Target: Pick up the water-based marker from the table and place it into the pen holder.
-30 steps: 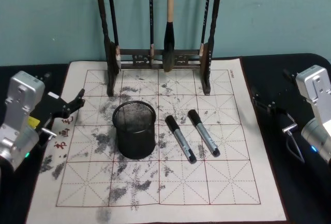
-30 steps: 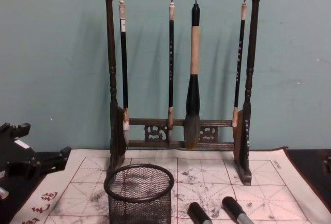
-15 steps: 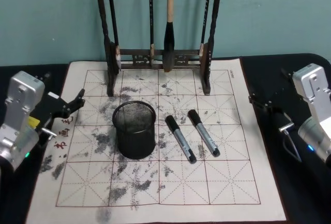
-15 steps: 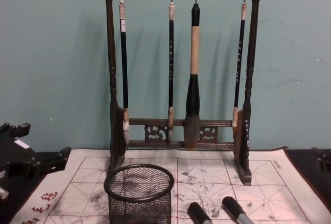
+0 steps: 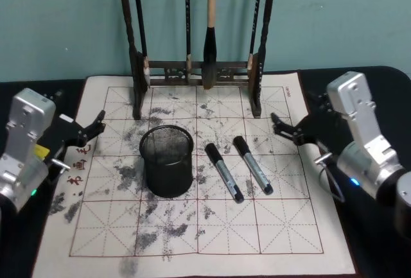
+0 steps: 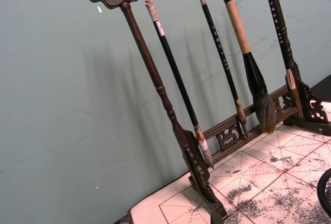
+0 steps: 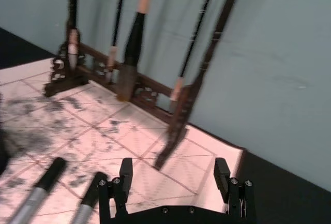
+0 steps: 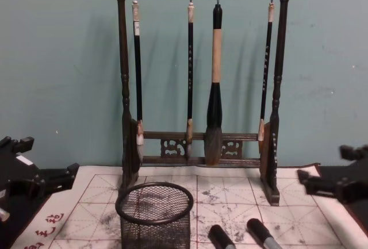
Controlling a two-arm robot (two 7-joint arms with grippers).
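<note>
Two black-capped, grey-barrelled water-based markers, one (image 5: 224,172) beside the other (image 5: 252,164), lie side by side on the gridded mat, just right of the pen holder (image 5: 167,161), a black wire-mesh cup standing upright. Their caps show low in the chest view (image 8: 221,238) and in the right wrist view (image 7: 50,174). My right gripper (image 5: 292,114) hovers open over the mat's right edge, right of the markers and apart from them; its fingers (image 7: 125,171) stand wide with nothing between. My left gripper (image 5: 80,110) rests open at the mat's left edge.
A tall dark wooden rack (image 5: 196,69) hung with several calligraphy brushes stands at the mat's far side, against a teal wall. The ink-stained white mat (image 5: 192,239) lies on a black table (image 5: 379,79). The pen holder's rim (image 8: 154,202) sits in front of the rack's left post.
My right arm has swung in from the table's right edge toward the mat and now sits closer to the markers. The left arm, markers and pen holder have not moved.
</note>
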